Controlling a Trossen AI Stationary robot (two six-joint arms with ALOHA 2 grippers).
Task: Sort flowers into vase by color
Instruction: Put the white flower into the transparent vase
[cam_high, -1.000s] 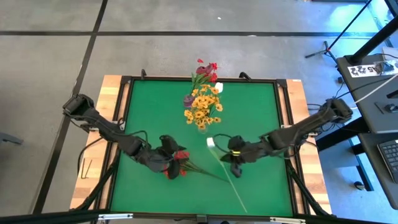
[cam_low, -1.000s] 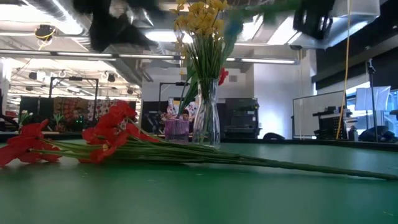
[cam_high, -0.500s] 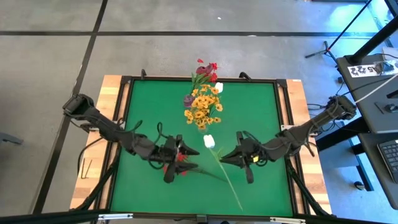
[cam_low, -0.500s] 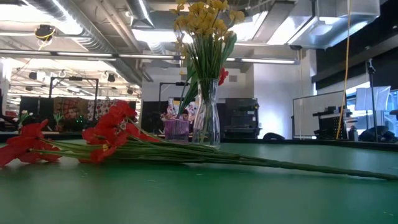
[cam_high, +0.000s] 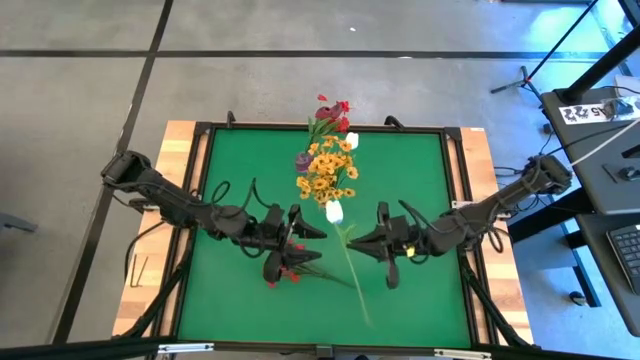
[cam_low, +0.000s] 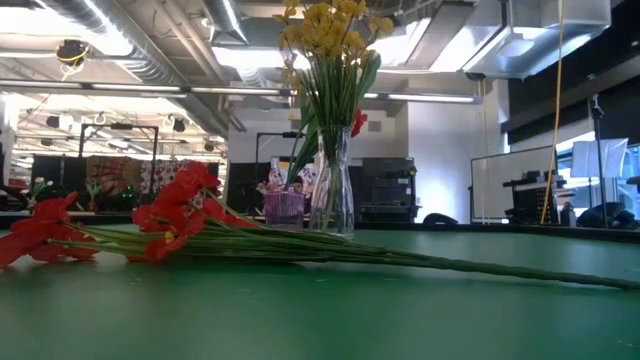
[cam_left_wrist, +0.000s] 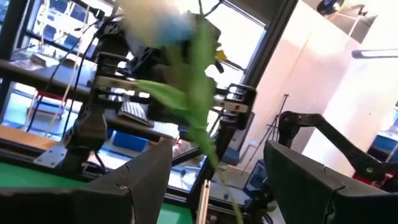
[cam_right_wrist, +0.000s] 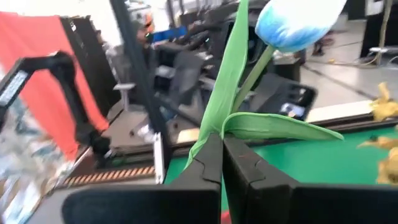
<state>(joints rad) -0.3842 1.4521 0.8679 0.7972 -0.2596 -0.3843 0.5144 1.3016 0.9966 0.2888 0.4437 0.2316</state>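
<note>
A white tulip (cam_high: 334, 211) on a long green stem is held by my right gripper (cam_high: 352, 243), which is shut on it over the table's middle. The right wrist view shows its blossom (cam_right_wrist: 298, 22) and leaf (cam_right_wrist: 280, 127) beyond the fingers. My left gripper (cam_high: 312, 226) is open, just left of the tulip. In the left wrist view the blurred stem (cam_left_wrist: 202, 118) stands between its fingers; I see no touch. Red sprays (cam_high: 285, 265) lie flat on the table by blossoms and stems (cam_low: 180, 215). Yellow sprays (cam_high: 325, 175) stand in a glass vase (cam_low: 332, 195). My right gripper pinches the tulip's stem (cam_right_wrist: 217, 132) between its two fingers, just below where the leaf branches off. The fingers come about level from the table's right side and lie across the stem. The blossom points toward the far edge and the long stem end (cam_high: 360, 300) toward the near edge.
A second bunch with red and dark blossoms (cam_high: 330, 115) stands at the far edge, and a purple pot (cam_high: 303, 160) sits beside the yellow vase. The red sprays' stems (cam_low: 450, 265) run across the green mat. Bare mat lies left (cam_high: 220, 170) and right (cam_high: 420, 170).
My right gripper has carried the tulip up and toward the far edge, so the blossom now sits close to the yellow vase and the stem's tail has swung along. My left gripper has risen from over the red sprays and moved right and far, toward the tulip.
</note>
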